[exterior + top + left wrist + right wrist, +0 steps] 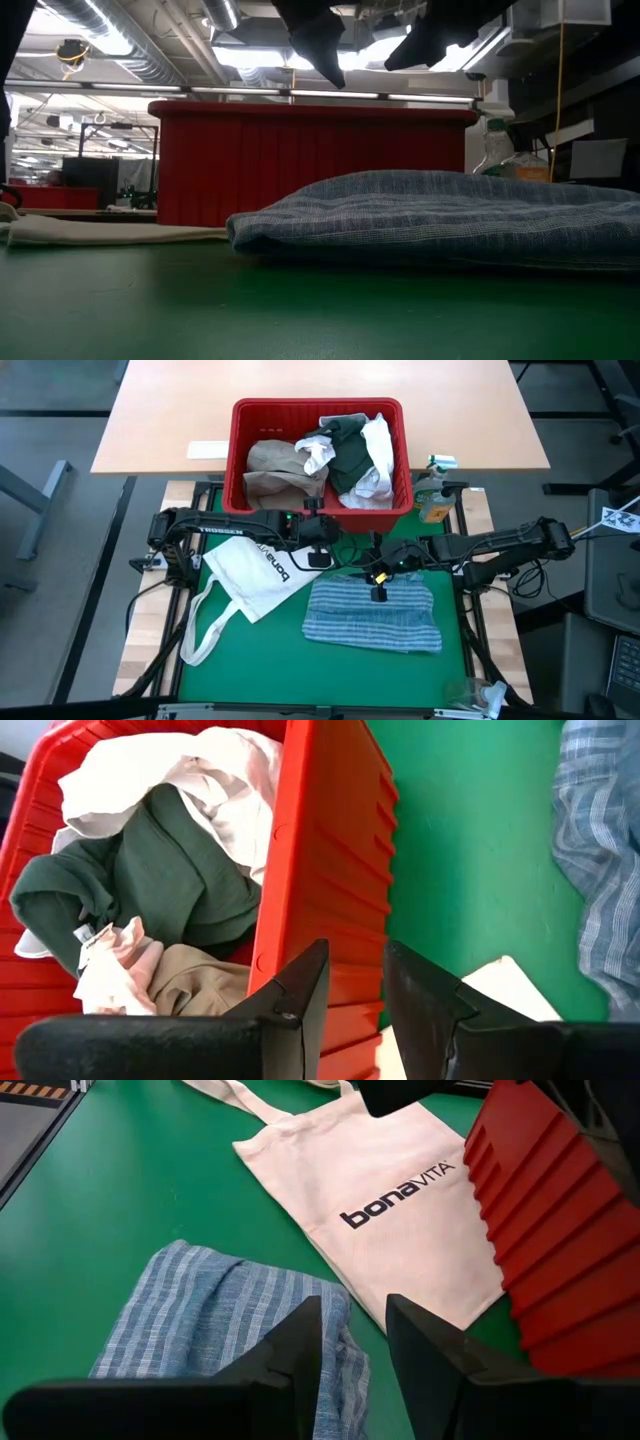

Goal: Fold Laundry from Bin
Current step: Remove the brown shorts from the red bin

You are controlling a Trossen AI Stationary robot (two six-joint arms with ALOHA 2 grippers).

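Left pincer (pixel 318 556) and right pincer (pixel 380 572) raised over the table, arms reaching inward, both narrowly parted (empty), blue-striped cloth (pixel 372 615) below right, bin (pixel 318 500) just beyond.

materials and finishes on the table

the bin (pixel 238 455) was red plastic, ribbed on its walls and faintly glossy. inside lay soft matt cloth: a tan shirt (pixel 272 468), a dark green-grey top (pixel 150 880) and a crumpled white shirt (pixel 378 445). the blue-striped cloth (pixel 372 616) looked like a thin woven fabric, slightly rough. the tote bag (pixel 390 1220) was plain cream canvas with printed black lettering. the mat (pixel 250 660) under them was smooth matt green. the table (pixel 170 410) beyond had a smooth pale wood-look top. the gripper fingers (pixel 295 1000) were dark matt plastic.
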